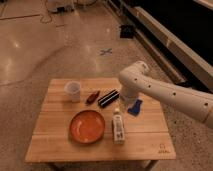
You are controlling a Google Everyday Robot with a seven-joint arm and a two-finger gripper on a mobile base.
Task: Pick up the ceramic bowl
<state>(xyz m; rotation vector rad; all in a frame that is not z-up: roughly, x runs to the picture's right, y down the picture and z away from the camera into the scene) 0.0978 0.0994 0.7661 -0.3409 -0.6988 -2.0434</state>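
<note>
1. A white cup (73,90) stands at the back left of the wooden table (150,147), well apart from the job.
2. The bowl (87,126) sits near the front edge, left of centre, untouched. A small red thing (92,97) and a black bar (108,98) lie behind it. A white bottle (118,127) lies just beside its right rim.
3. The gripper (123,104) hangs over the table behind the bottle, next to a blue object (134,106). I cannot tell whether it is open or shut, and it appears to hold nothing.
4. I judge this to be the approach step. The next move calls for travel left and forward, then down onto the rim, keeping clear of the bottle.
</note>
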